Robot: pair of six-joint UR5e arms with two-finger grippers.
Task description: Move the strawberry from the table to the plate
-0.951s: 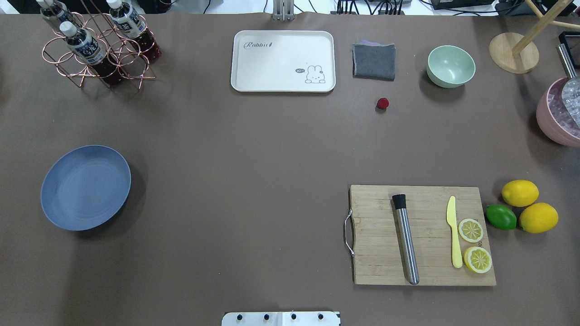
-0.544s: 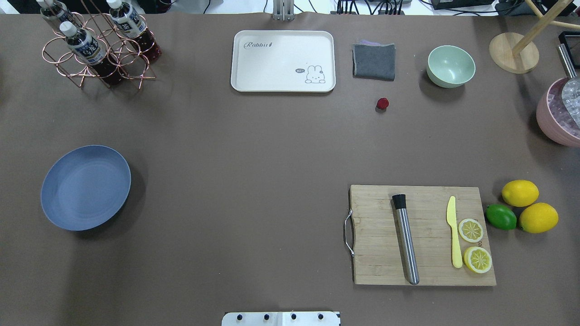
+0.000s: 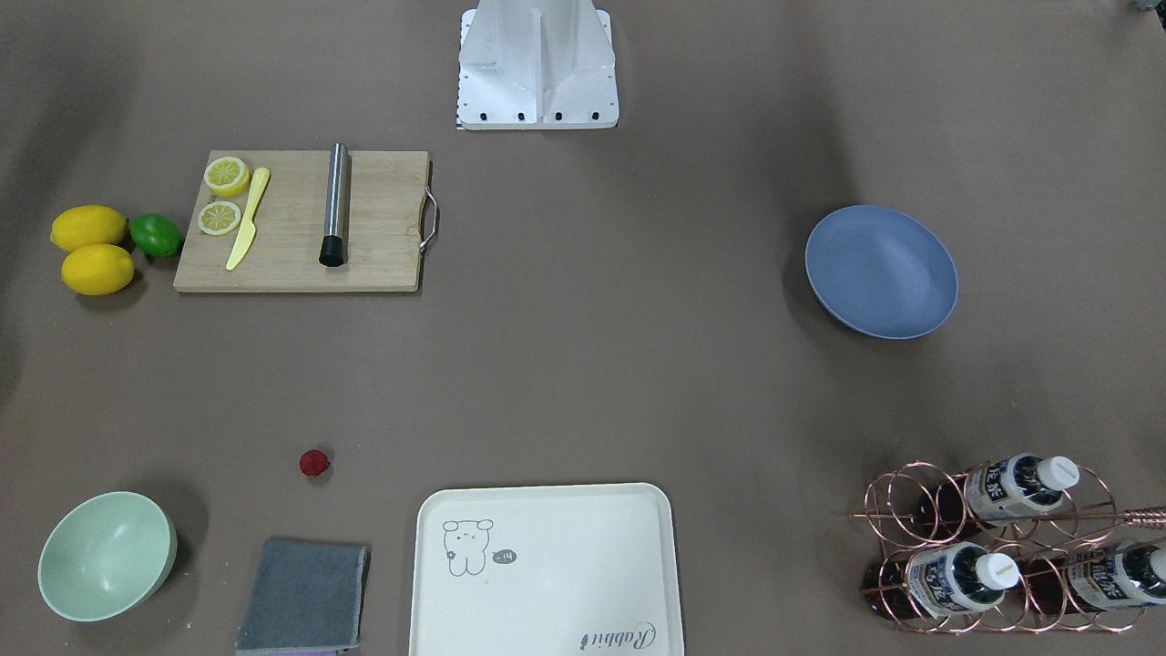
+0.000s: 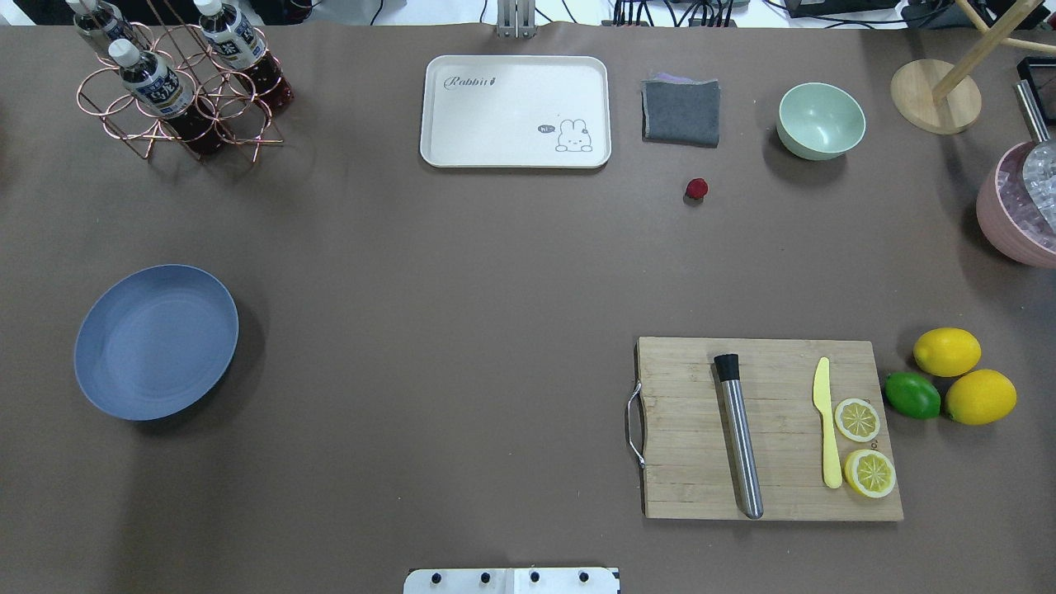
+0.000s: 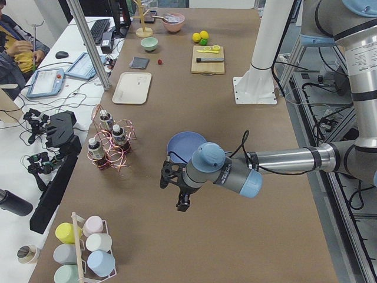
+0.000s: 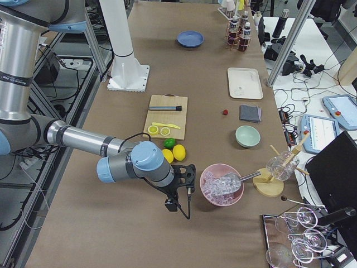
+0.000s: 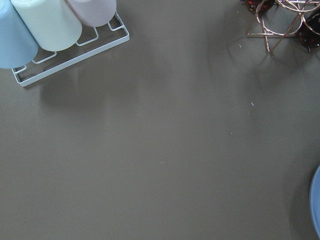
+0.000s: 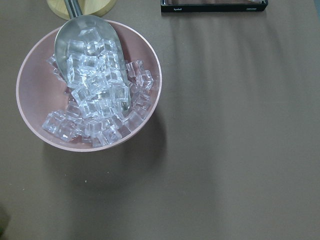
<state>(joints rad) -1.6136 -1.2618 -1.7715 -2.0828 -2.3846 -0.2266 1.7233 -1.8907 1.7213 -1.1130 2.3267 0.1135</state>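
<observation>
The strawberry [image 4: 696, 189] [image 3: 313, 463], a tiny dark-red berry, lies alone on the brown table [image 4: 462, 272], just in front of the folded grey cloth [image 4: 681, 111]. The blue-grey plate [image 4: 155, 341] [image 3: 881, 271] sits far off on the table's left side and holds nothing. Neither arm shows in the overhead or front views. My left gripper [image 5: 174, 190] hangs over bare table near the plate [image 5: 179, 144] at the table's left end; it is open. My right gripper [image 6: 179, 201] hovers beside the pink ice bowl [image 6: 222, 184], far from the strawberry [image 6: 225, 111]; it is also open.
A cream tray [image 4: 516, 111] and a mint bowl [image 4: 821, 120] flank the cloth. A cutting board [image 4: 767, 429] carries a metal muddler, a yellow knife and lemon slices, with lemons and a lime [image 4: 912, 394] beside it. A copper bottle rack [image 4: 177, 82] stands at the back left.
</observation>
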